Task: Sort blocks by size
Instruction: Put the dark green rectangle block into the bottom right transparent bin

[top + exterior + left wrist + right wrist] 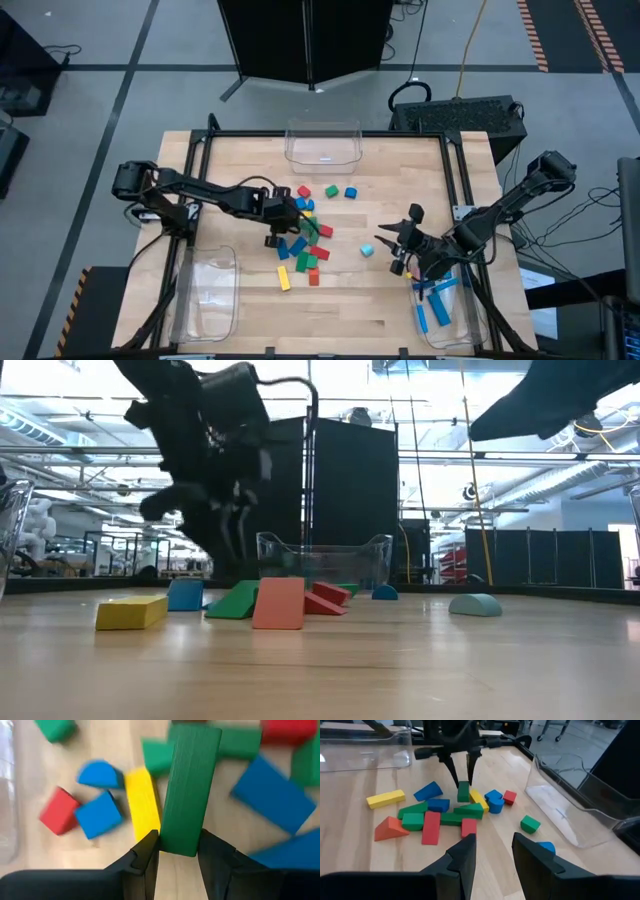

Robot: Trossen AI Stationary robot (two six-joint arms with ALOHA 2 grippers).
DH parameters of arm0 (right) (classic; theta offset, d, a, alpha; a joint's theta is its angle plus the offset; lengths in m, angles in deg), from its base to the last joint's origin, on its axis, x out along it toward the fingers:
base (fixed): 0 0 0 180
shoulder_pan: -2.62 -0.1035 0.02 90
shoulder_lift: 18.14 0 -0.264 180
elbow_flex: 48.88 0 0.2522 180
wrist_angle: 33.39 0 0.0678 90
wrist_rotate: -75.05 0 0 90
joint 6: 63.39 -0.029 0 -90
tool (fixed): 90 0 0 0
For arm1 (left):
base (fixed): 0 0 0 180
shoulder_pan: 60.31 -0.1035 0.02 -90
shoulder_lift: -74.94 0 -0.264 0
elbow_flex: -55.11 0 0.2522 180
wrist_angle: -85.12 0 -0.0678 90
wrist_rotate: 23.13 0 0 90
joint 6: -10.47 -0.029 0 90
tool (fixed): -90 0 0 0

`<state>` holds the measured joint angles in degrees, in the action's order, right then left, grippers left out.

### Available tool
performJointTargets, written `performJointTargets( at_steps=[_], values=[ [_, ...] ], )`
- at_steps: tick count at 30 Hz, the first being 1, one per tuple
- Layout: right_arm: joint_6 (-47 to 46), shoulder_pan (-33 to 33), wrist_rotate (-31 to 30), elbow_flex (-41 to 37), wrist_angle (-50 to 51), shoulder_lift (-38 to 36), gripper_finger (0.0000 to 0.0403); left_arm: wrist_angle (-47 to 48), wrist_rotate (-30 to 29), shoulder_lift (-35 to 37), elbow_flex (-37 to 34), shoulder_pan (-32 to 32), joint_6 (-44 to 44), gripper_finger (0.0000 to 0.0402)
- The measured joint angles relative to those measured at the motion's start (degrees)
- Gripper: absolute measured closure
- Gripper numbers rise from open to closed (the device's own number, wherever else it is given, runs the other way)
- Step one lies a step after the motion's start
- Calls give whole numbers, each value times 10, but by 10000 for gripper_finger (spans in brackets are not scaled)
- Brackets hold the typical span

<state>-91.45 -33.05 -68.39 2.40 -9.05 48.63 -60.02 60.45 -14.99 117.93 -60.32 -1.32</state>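
A: Item one, left pincer (179, 851)?
B: Clamped on the end of a long green bar (190, 790); both fingers (145, 862) press its sides. In the high view it sits just left of centre (278, 238), over the block pile. In the right wrist view the same bar (463, 791) stands upright between the thin fingers, its lower end among the blocks.

A: What lies directly beside the bar?
B: In the left wrist view: a yellow bar (142, 802) just to its left, then a blue cube (97, 814), a red cube (59, 811) and a blue half-round (100, 774). A large blue block (272, 792) lies to the right, green pieces across the top.

A: The pile at large?
B: Centre of the table (250, 160) in the high view: red, green, blue and yellow pieces. A yellow bar (284, 278) lies at the pile's lower edge. A red cube (304, 191), a green cube (331, 190) and a blue cube (351, 192) lie just above the pile. One cyan block (367, 250) sits apart, right of centre.

A: Right pincer (492, 852)?
B: Fingers parted, nothing between them; lower right of centre in the high view (400, 240).

A: Containers?
B: Clear bin (323, 143) at top centre, another (205, 295) lower left, a third (450, 315) lower right with blue bars (440, 305) inside.
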Motion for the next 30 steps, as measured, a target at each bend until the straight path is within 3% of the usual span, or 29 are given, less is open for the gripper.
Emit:
performJointTargets(
  at_steps=[4,9,14,19,30],
  values=[
    [89,23,15,0,-81,38,282,-57,24,24,0,0,25,287],
    [306,50,78,0,-203,91,282,-115,113,27,0,0,36,287],
    [467,77,120,0,-296,137,282,-144,157,27,0,0,64,288],
    [603,118,205,0,-351,166,281,-148,182,27,3,0,89,288],
    [663,206,377,6,-390,183,242,-148,225,27,3,-10,116,288]
  ],
)
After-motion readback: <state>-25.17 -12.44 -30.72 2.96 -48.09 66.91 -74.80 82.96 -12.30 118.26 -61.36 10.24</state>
